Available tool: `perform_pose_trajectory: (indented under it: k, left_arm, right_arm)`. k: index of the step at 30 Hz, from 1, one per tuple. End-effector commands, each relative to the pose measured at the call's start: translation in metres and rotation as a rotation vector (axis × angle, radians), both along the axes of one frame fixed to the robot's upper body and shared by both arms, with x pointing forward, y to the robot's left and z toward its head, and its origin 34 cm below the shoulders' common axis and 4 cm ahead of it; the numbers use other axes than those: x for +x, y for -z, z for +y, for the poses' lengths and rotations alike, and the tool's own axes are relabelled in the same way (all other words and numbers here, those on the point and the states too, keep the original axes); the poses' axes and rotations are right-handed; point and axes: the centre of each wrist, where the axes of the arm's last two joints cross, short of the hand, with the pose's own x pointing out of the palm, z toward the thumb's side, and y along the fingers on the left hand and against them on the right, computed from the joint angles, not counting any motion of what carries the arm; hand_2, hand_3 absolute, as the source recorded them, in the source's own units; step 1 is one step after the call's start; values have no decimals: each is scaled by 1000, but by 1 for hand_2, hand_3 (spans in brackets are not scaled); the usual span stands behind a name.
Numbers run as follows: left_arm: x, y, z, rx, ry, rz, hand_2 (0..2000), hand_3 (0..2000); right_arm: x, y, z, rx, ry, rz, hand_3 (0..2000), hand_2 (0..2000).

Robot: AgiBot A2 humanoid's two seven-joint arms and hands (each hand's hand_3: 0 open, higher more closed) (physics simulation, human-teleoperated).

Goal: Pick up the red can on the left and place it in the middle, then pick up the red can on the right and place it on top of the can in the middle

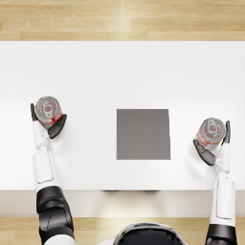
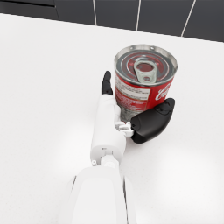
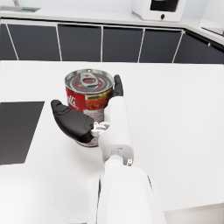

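Left fingers (image 2: 106, 83): dark, curved round the outer side of the left red can (image 2: 144, 83); thumb pressed against the near side of the label. Can is gripped.
Left hand (image 1: 48, 123): clasps the can from both sides; in the head view only the thumb and one fingertip show past the can's rim.
Left red can: upright, pull-tab lid facing up, at the left of the white surface (image 1: 95, 72), well apart from the grey mat (image 1: 143, 134). Whether its base touches the surface: cannot tell.
Right fingers (image 3: 117, 85): dark, set along the outer side of the right red can (image 3: 89, 94); thumb wrapped on the near side, low on the label. Can is gripped.
Right hand (image 1: 214, 143): encloses the can from both sides.
Right red can: upright, lid up, at the right of the surface, apart from the mat's right edge.
Grey mat: flat dark square at the middle of the surface, between the two cans, nothing on it.
Background: dark cabinet fronts (image 3: 78, 41) behind the surface in the wrist views; wooden floor (image 1: 122, 19) beyond it in the head view.
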Motion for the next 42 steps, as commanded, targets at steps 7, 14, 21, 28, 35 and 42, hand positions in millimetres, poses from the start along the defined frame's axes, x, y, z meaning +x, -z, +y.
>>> perform_pose_trajectory:
  k: [7, 14, 21, 28, 35, 42]
  left_arm:
    - [6, -14, -4, 4, 2, -34, 0, 0]
    - [-15, -73, -33, 128, 139, -317, 2000, 1520]
    - [-30, -100, -111, 233, 440, -452, 2000, 1520]
    - [-35, -102, -164, 244, 618, -476, 2000, 1520]
    - [-37, -82, -192, 121, 706, -403, 2000, 1520]
    - [-39, -37, -211, 65, 755, -231, 2000, 1520]
  right_arm:
    - [18, 7, 5, 20, -4, 38, 0, 0]
    - [16, -35, 15, 6, -88, -124, 1520, 2000]
    - [16, -79, 32, -13, -166, -288, 1520, 2000]
    - [16, -91, 41, -12, -196, -335, 1520, 2000]
    - [13, -100, 47, -9, -213, -373, 1520, 2000]
    - [12, -117, 51, -8, -223, -438, 1520, 2000]
